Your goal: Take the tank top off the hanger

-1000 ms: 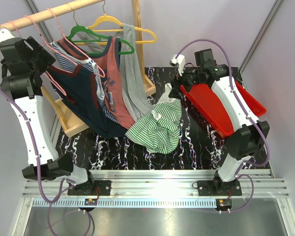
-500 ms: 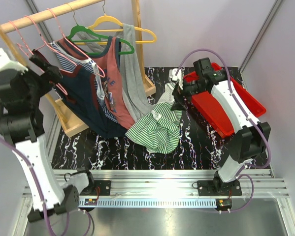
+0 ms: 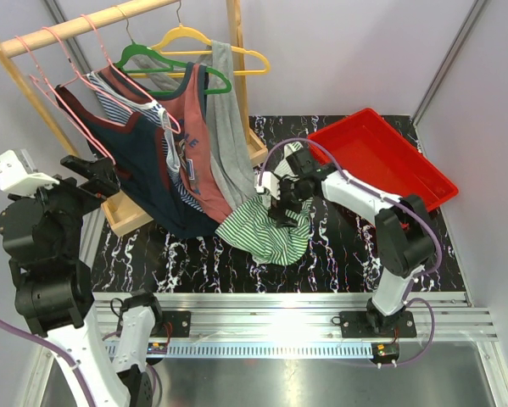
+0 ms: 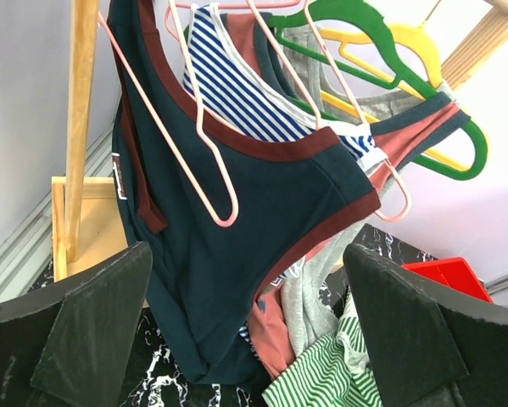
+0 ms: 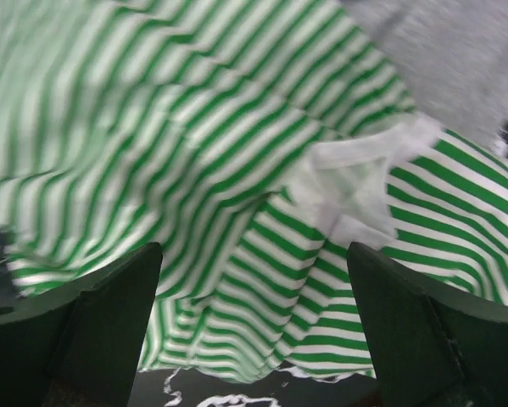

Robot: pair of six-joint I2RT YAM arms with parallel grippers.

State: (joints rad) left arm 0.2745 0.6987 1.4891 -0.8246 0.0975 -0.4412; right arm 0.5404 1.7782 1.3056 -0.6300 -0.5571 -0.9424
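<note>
A navy tank top with maroon trim hangs on a pink hanger at the left of the rack, in front of blue-striped, salmon and grey tops. My left gripper stands open just left of it, apart from the cloth. The left wrist view shows that navy tank top and pink hanger beyond my left gripper. A green-striped tank top lies crumpled on the table. My right gripper hovers open over it. The right wrist view has the striped cloth between the wide jaws of the right gripper.
The wooden rack's rod also carries a green hanger and a yellow hanger. Its wooden base sits on the black marbled table. A red tray lies at the back right.
My left arm has moved toward the near side and its jaws have opened wider. My right arm has swung left from the red tray to over the green-striped top.
</note>
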